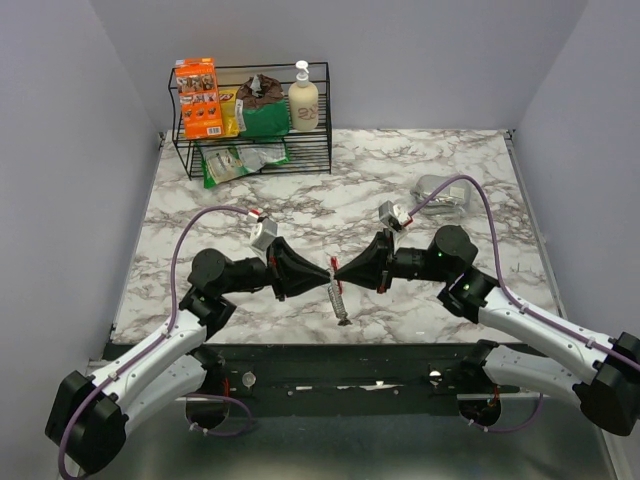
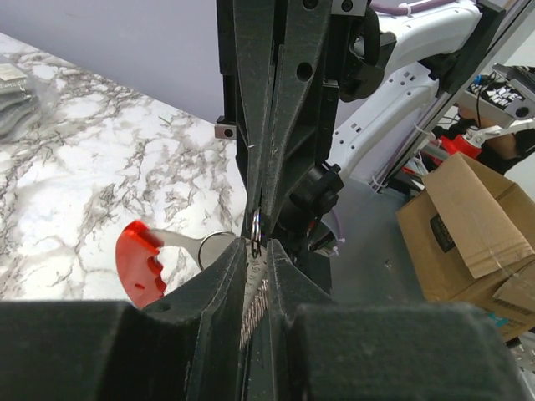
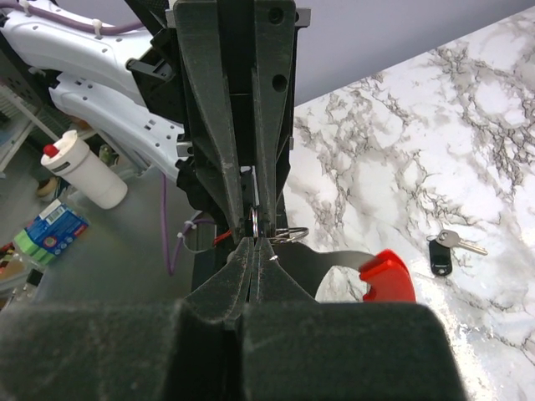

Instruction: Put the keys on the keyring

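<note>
My two grippers meet tip to tip above the table's near middle. The left gripper [image 1: 326, 273] [image 2: 257, 247] is closing on the gray ridged side of the keyring [image 1: 339, 302], whose ridged metal shows between its jaws. The keyring's red side [image 2: 138, 263] [image 3: 386, 276] sticks out sideways. The right gripper [image 1: 339, 271] [image 3: 255, 242] is shut on the small wire loop [image 3: 254, 223] [image 2: 256, 227] at the keyring's end. A small key with a black tag [image 3: 444, 250] lies on the marble beyond the grippers in the right wrist view; it is hidden in the top view.
A black wire rack [image 1: 252, 150] with snack packs and a soap bottle [image 1: 303, 98] stands at the back left. A clear plastic bag [image 1: 442, 195] lies at the right. The marble table [image 1: 429, 301] ends close below the grippers.
</note>
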You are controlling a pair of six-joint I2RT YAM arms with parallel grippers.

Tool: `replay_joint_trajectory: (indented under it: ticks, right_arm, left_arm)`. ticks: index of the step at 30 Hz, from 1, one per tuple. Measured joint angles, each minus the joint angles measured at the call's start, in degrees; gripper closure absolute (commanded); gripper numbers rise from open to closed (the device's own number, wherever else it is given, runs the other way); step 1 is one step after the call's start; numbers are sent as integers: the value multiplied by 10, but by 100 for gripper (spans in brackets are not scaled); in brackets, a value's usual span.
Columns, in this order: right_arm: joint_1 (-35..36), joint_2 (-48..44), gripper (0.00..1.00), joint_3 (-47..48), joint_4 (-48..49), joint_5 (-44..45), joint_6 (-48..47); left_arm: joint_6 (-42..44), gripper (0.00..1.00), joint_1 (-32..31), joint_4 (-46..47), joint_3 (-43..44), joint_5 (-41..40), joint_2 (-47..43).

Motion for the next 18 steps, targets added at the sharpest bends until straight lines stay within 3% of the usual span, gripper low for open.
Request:
replay_joint_trajectory:
  ticks: [3, 7, 14, 18]
  right_arm:
    - [0, 0, 99, -2, 1, -1, 0]
    - [0, 2, 99, -4, 5, -2, 2]
    - [0, 2, 99, -5, 8, -3, 2]
    - [0, 2, 86, -5, 8, -4, 2]
  left_arm:
    - [2, 82, -1, 3, 0, -5, -3]
    - [5, 100, -1, 8, -1, -15, -10]
    - [10, 100, -7, 10, -5, -29, -14]
    - [25, 100, -9, -7, -5, -34, -21]
